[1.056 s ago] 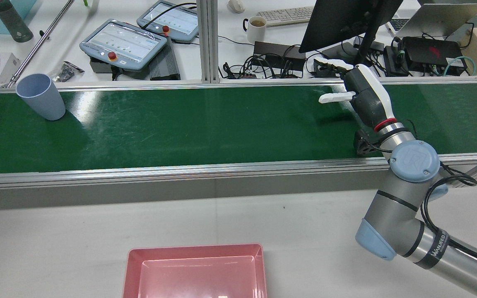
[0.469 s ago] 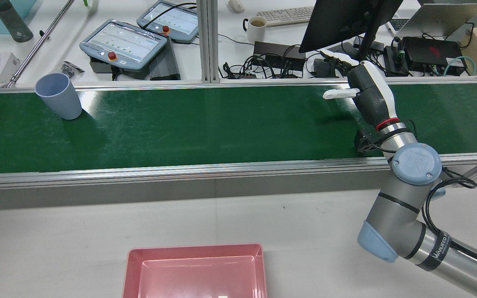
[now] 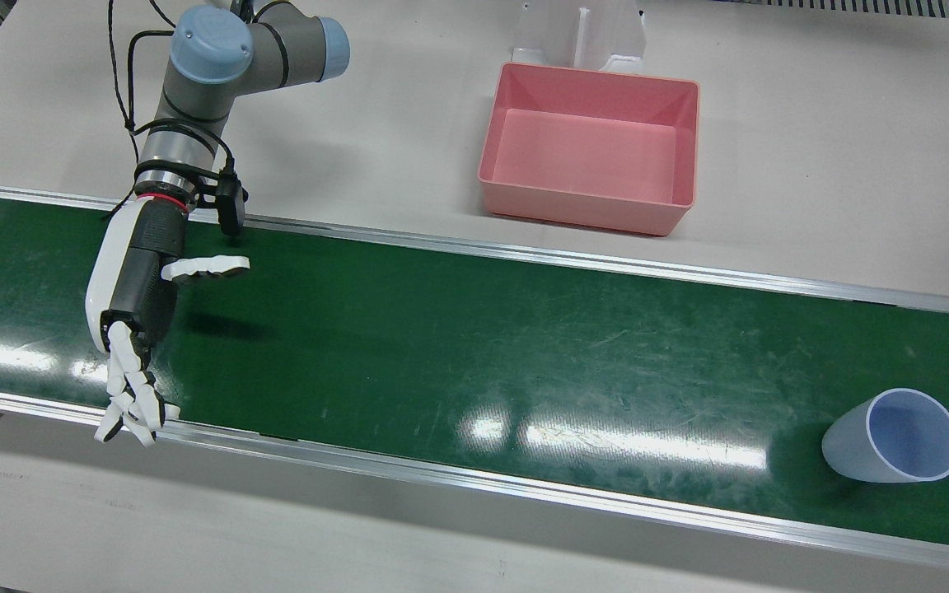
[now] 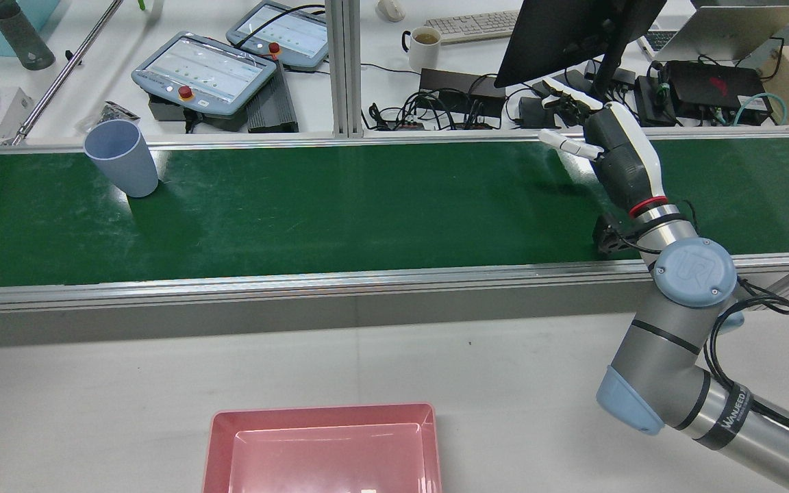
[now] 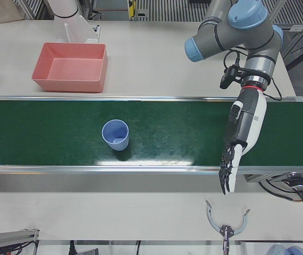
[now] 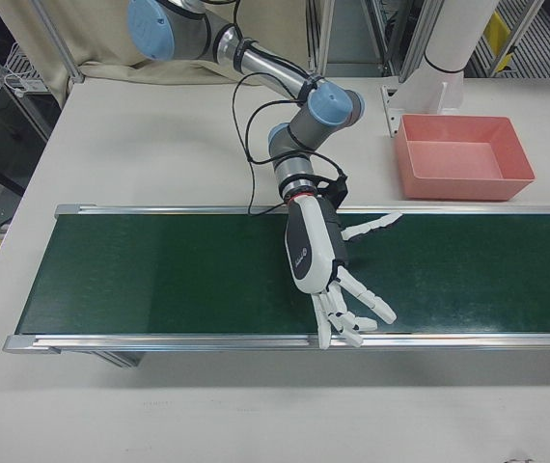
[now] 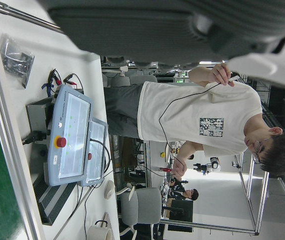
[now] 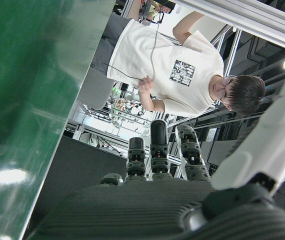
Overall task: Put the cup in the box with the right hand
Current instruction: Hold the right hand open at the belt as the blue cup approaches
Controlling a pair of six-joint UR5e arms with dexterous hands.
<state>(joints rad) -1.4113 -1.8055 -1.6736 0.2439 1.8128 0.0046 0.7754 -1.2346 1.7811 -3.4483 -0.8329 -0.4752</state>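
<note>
Cup: 1 pale blue plastic cup (image 3: 895, 436) stands upright on the green conveyor belt (image 3: 474, 346). Its long axis is vertical, mouth up and narrow base down. The front view's steep angle makes it look tipped, but the rear view shows it standing. It sits close to the belt's rail on the operators' side, at the end before the left arm and well apart from the right robot hand (image 3: 133, 321). Nothing touches it.

Right robot hand: over the other end of the belt, wide open, fingers (image 6: 357, 304) spread and reaching past the operators'-side rail, thumb out sideways. It holds nothing.

Left robot hand (image 5: 239, 141): seen whole in the left-front view only. It is stretched flat across the belt, fingers straight and close together, and it holds nothing. It is beside the cup, clearly apart.

Pink rectangular plastic box (image 3: 582, 210): on the white table (image 3: 812, 123) on the robot's side of the belt.

Hard to make out: the rear view cuts off the box's near half. The right-front view misses the cup. Both hand cameras show dark palm along one edge, with a person in a white T-shirt beyond.
</note>
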